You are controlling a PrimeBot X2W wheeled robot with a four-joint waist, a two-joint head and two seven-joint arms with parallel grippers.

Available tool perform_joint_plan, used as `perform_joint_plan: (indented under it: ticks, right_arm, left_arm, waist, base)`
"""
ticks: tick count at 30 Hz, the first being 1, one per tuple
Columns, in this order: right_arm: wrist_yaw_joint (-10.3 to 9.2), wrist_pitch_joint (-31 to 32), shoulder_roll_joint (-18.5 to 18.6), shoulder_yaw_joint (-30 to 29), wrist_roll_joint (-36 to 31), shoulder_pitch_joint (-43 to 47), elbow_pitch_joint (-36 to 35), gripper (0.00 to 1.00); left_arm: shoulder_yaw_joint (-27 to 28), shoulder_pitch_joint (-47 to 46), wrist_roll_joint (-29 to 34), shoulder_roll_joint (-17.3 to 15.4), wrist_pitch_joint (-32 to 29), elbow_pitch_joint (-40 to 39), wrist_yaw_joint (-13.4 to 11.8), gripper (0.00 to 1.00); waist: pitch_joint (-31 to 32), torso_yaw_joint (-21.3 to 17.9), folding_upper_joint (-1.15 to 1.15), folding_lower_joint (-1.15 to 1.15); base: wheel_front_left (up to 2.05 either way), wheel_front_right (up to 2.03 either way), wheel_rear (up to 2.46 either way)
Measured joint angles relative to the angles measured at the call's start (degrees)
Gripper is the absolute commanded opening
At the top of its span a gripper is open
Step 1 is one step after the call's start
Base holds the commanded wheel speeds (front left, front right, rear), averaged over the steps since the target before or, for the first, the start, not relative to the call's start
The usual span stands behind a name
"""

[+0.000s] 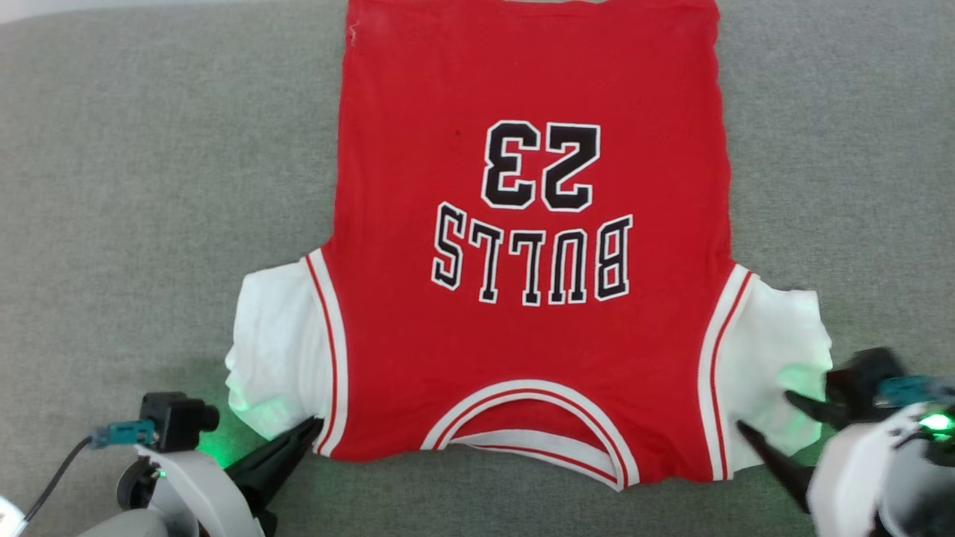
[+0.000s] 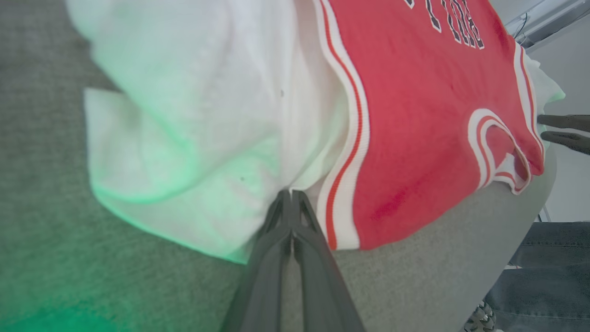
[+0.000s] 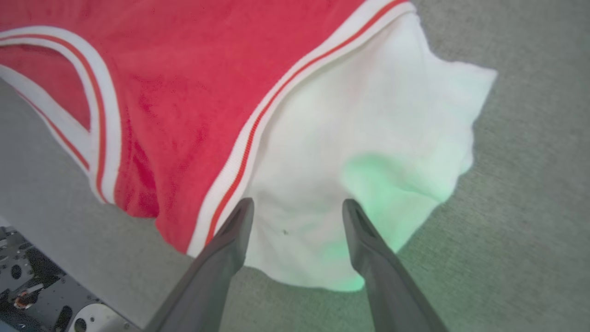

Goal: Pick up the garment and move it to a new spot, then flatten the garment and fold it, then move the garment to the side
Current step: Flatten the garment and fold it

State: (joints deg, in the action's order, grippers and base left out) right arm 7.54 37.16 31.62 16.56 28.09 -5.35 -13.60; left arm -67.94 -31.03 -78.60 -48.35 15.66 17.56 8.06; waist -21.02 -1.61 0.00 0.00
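Pinching one sleeve of the garment (image 1: 530, 335) is the left gripper (image 2: 290, 192); the right gripper (image 3: 297, 203) gapes wide over the other.

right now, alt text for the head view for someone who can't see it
A red jersey with white sleeves lies flat on a grey surface, collar nearest the robot. The left tool is closed on the sleeve edge on its side; the right tool stands open at the opposite sleeve.

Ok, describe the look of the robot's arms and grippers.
The left gripper and right gripper each have two long, dark, tapering fingers. Both wrists wear glossy white shells with a green light. A black camera block with a teal plug sits on each; the left's trails a black cable.
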Motion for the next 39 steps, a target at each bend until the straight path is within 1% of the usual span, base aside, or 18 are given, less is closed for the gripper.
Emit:
perform_joint_plan:
  ticks: [4, 7, 9, 11, 14, 19, 23, 26, 30, 33, 39]
  right_arm:
    - [0.0, 5.53, 0.22, -7.0, 4.22, 3.61, -9.15, 1.0]
    - [-0.01, 9.98, 0.33, -12.84, 6.59, 2.58, -14.43, 1.0]
    - [-0.01, 12.81, 0.1, -16.26, 7.3, -0.83, -15.39, 1.0]
    - [-0.01, 15.58, -0.89, -19.65, 6.87, -6.3, -14.08, 1.0]
    - [-0.01, 18.49, -3.44, -22.19, 3.37, -17.6, -8.78, 1.0]
    - [-0.01, 19.82, -8.51, -21.97, -6.62, -37.36, 4.89, 1.0]
    - [-0.01, 21.05, -10.25, -22.58, -14.84, -49.76, 16.37, 1.0]
    - [-0.01, 23.57, -11.7, -24.13, -19.9, -57.33, 24.12, 1.0]
    - [-0.01, 27.81, -13.1, -26.6, -26.06, -64.16, 32.03, 1.0]
    - [-0.01, 30.4, -14.71, -28.51, -28.29, -67.62, 35.89, 1.0]
    - [-0.01, 31.69, -16.0, -30.03, -32.67, -70.73, 39.44, 1.0]
  left_arm:
    - [2.94, 1.72, 0.91, -0.2, 0.0, -1.24, -0.01, 0.0]
    - [4.88, 2.29, 2.63, -0.04, -0.01, -2.52, -0.33, 0.0]
    - [5.86, 2.22, 3.98, 0.12, -0.01, -3.5, -0.47, 0.0]
    - [6.41, 1.72, 5.15, 0.36, 0.0, -4.25, -0.47, 0.0]
    - [7.03, 0.45, 7.02, 1.05, 0.0, -5.17, -0.45, 0.0]
    - [9.03, -1.47, 9.26, 3.34, 0.0, -6.11, -0.13, 0.0]
    - [10.63, -2.62, 10.12, 5.27, 0.03, -6.82, 0.07, 0.0]
    - [10.36, -3.82, 10.82, 5.94, 0.3, -7.8, 0.22, 0.0]
    - [9.87, -5.37, 11.16, 6.38, 0.48, -9.53, 0.52, 0.0]
    - [9.64, -6.27, 11.16, 6.46, 0.51, -10.6, 0.75, 0.0]
    - [9.14, -7.75, 11.32, 6.44, 0.85, -12.14, 1.08, 0.0]
  waist:
    - [-0.27, -0.26, 0.0, 0.0]
    - [-1.1, 0.07, 0.0, 0.0]
    - [-1.94, 0.5, 0.0, 0.0]
    - [-2.94, 1.18, 0.0, 0.0]
    - [-4.55, 2.51, 0.0, 0.0]
    - [-7.38, 5.38, 0.0, 0.0]
    - [-9.95, 7.88, 0.0, 0.0]
    - [-12.07, 9.69, 0.0, 0.0]
    - [-14.94, 11.99, 0.0, 0.0]
    - [-16.96, 13.48, 0.0, 0.0]
    - [-20.12, 15.56, 0.0, 0.0]
  base:
    - [0.0, 0.0, 0.0]
    - [0.0, 0.0, 0.0]
    - [0.0, 0.0, 0.0]
    - [0.0, 0.0, 0.0]
    - [0.0, 0.0, 0.0]
    - [0.0, 0.0, 0.0]
    - [0.0, 0.0, 0.0]
    - [0.0, 0.0, 0.0]
    - [0.0, 0.0, 0.0]
    - [0.0, 0.0, 0.0]
    - [0.0, 0.0, 0.0]
